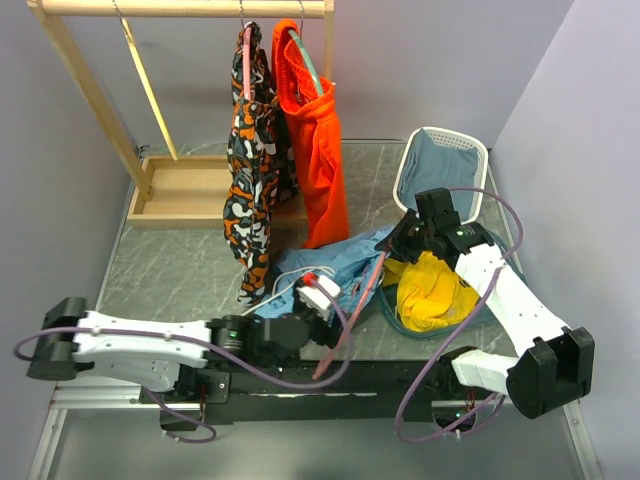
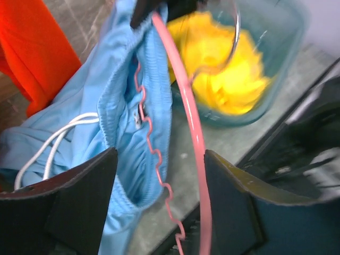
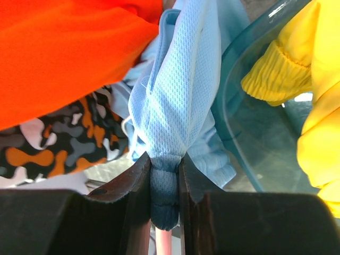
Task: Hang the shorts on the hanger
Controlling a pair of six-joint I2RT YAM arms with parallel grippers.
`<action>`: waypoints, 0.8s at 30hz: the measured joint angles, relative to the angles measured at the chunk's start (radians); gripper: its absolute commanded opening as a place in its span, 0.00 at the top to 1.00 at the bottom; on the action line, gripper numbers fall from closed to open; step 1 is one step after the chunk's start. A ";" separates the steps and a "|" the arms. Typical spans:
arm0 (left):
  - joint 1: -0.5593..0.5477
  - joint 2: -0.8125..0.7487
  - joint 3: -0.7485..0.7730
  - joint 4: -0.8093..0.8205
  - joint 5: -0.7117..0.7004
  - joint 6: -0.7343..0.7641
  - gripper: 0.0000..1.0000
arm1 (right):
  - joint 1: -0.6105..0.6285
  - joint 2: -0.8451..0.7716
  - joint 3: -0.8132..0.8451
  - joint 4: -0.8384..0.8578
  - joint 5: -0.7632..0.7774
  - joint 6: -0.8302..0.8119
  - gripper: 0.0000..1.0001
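Our right pincer (image 3: pixel 166 164) clamps the soft sky-blue shorts (image 3: pixel 175 95); our left pincer (image 2: pixel 160 156) gapes empty. We judge them half-draped on the pink plastic hanger (image 2: pixel 186 101).

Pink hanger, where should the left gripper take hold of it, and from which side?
Probably the smooth outer arm of the pink hanger, where it is bare. It runs between the fingers of the open left gripper, so come straight on and close. Avoid the wavy bar: it lies against the shorts and fabric could get pinched.
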 measured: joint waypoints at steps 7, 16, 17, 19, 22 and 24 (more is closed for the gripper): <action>0.072 -0.198 0.095 -0.248 0.043 -0.229 0.38 | 0.002 -0.002 -0.001 0.022 -0.036 -0.068 1.00; 0.377 -0.004 0.101 -0.433 0.304 -0.444 0.49 | 0.006 -0.064 -0.001 0.092 -0.102 -0.077 1.00; 0.383 0.021 0.094 -0.435 0.327 -0.454 0.52 | 0.007 -0.072 -0.001 0.095 -0.103 -0.077 1.00; 0.393 0.061 0.072 -0.436 0.369 -0.483 0.55 | 0.008 -0.086 -0.001 0.097 -0.103 -0.077 1.00; 0.394 0.090 0.051 -0.431 0.401 -0.529 0.57 | 0.008 -0.100 -0.001 0.100 -0.104 -0.077 1.00; 0.394 0.108 0.035 -0.404 0.409 -0.558 0.58 | 0.008 -0.104 -0.001 0.105 -0.105 -0.077 1.00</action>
